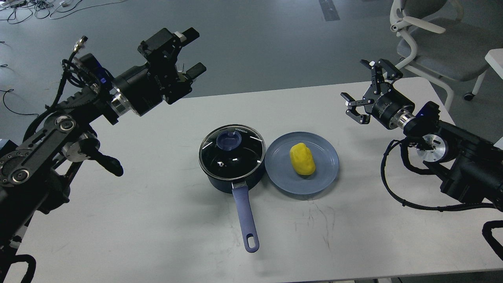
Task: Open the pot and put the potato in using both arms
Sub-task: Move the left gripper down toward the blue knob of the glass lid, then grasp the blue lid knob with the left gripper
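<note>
The dark navy pot stands at the table's middle, its glass lid with the blue knob on it and its long blue handle pointing toward me. The yellow potato lies on a flat blue plate just right of the pot. My left gripper is open and empty, raised high above the table's far left edge, up and left of the pot. My right gripper is open and empty, above the table's far right, up and right of the plate.
The white table carries only the pot and the plate. A grey office chair stands behind the table's right corner. Cables lie on the grey floor at the far left.
</note>
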Robot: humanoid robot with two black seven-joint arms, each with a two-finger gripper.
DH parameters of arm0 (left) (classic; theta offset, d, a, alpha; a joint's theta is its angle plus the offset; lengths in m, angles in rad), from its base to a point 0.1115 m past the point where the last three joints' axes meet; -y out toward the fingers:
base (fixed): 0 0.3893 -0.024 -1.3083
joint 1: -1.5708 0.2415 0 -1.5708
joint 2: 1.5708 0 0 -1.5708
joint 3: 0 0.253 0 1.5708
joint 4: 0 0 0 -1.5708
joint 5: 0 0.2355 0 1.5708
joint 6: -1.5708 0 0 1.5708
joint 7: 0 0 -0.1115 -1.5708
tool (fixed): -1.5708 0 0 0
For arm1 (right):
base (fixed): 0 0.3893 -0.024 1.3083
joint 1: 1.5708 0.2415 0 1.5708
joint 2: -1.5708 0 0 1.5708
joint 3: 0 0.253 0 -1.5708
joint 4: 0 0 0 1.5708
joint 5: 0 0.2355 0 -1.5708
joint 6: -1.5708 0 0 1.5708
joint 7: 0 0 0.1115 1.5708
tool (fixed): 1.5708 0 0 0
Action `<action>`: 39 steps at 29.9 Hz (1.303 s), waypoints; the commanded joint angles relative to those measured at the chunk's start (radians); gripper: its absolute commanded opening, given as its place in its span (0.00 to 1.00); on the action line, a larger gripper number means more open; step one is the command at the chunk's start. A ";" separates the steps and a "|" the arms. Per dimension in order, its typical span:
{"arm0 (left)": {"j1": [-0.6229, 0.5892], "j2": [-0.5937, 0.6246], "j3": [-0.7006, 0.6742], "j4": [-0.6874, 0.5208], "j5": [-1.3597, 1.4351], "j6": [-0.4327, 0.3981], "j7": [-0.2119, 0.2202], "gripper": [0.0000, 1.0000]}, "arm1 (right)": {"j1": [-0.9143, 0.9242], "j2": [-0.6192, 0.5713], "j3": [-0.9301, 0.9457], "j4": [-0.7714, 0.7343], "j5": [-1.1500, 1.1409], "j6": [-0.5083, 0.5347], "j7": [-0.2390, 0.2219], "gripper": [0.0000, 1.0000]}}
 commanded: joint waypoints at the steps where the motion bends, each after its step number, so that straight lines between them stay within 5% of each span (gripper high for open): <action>1: -0.014 0.002 0.001 -0.086 0.402 0.000 -0.007 0.98 | 0.010 0.000 0.001 -0.001 -0.001 0.000 0.007 1.00; 5: -0.013 0.001 0.007 -0.123 0.734 0.000 -0.079 0.98 | 0.013 0.002 0.001 -0.001 0.000 0.000 0.007 1.00; 10: -0.099 -0.001 0.255 -0.127 1.060 0.061 -0.132 0.98 | 0.015 -0.001 0.001 -0.001 -0.001 0.000 0.007 1.00; 15: -0.145 -0.039 0.406 -0.067 1.184 0.138 -0.133 0.98 | 0.013 -0.001 0.001 -0.001 -0.001 0.000 0.007 1.00; 39: -0.090 -0.073 0.414 0.081 1.235 0.179 -0.130 0.98 | 0.009 -0.001 0.001 -0.003 0.000 0.000 0.013 1.00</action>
